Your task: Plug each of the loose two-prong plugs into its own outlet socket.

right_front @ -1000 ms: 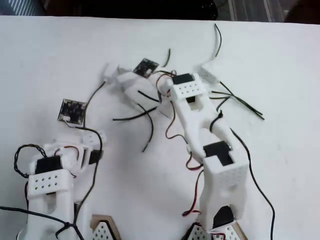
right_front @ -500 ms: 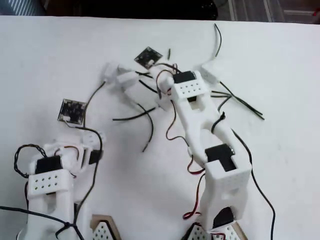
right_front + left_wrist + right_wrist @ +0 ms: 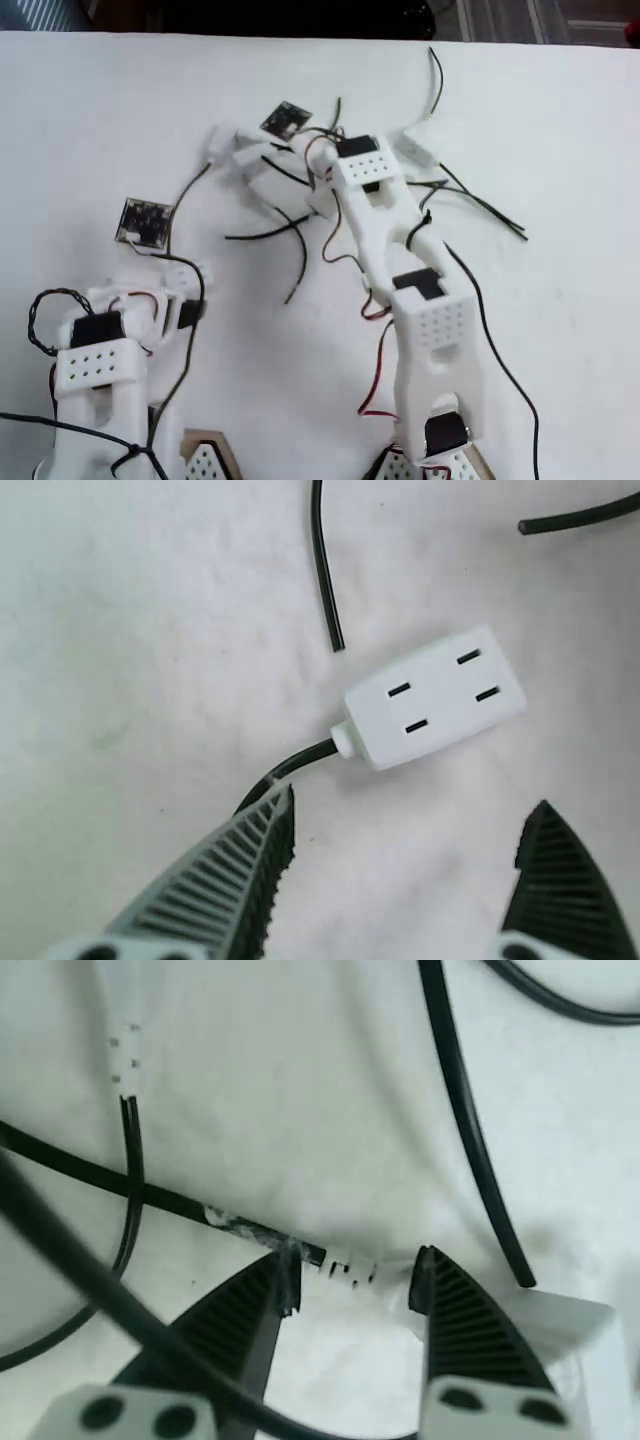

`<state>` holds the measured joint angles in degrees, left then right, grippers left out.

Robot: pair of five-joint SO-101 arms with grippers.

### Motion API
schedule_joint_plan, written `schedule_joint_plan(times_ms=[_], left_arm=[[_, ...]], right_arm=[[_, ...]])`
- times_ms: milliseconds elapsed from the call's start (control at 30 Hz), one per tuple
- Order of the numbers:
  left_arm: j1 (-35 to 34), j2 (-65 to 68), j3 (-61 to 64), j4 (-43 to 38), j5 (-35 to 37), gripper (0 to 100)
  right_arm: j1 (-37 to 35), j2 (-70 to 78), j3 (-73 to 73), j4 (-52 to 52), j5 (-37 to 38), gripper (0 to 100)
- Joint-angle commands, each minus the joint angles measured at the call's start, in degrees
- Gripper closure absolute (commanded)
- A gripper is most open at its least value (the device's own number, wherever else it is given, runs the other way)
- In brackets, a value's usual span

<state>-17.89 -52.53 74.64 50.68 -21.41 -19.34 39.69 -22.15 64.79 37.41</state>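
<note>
Right claw (image 3: pixel 357 1258), partly closed, has pushed farther up the table (image 3: pixel 100 100); left claw (image 3: pixel 410 802) stays spread.

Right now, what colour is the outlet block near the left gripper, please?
White outlet block; best in left wrist view.

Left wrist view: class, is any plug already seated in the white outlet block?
No, all four slots of the white outlet block show open and empty.

Robotics lab bench, likely: white table (image 3: pixel 90 110), exposed red wiring (image 3: pixel 378 370), scattered black cables (image 3: pixel 265 235).
</note>
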Motion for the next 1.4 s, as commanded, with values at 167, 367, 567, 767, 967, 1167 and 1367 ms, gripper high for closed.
schedule_joint_plan(times_ms=[167, 367, 567, 767, 967, 1167, 1367], left_arm=[[-0.13, -1.01, -0.26, -0.88, -0.26, 65], [-0.13, -1.01, -0.26, -0.88, -0.26, 65], [-0.13, -1.01, -0.26, -0.88, -0.26, 65], [-0.13, -1.01, -0.26, -0.88, -0.26, 65], [-0.13, -1.01, -0.26, -0.88, -0.26, 65], [-0.13, -1.01, -0.26, -0.88, -0.26, 65], [-0.13, -1.01, -0.26, -0.88, -0.26, 65]], right_arm=[[0.31, 7.87, -11.87, 12.35, 0.26, 82.2], [-0.4, 6.37, -18.46, 25.8, -0.26, 83.2], [-0.84, 5.67, -19.34, 33.63, -2.81, 95.1], [-2.42, 6.29, -15.21, 33.27, -2.64, 95.9], [-4.09, 6.02, -13.01, 33.19, -2.64, 84.8], [-3.82, 0.57, -14.95, 33.45, -2.81, 82.9], [-3.91, -11.82, -14.51, 33.45, -3.16, 82.9]])
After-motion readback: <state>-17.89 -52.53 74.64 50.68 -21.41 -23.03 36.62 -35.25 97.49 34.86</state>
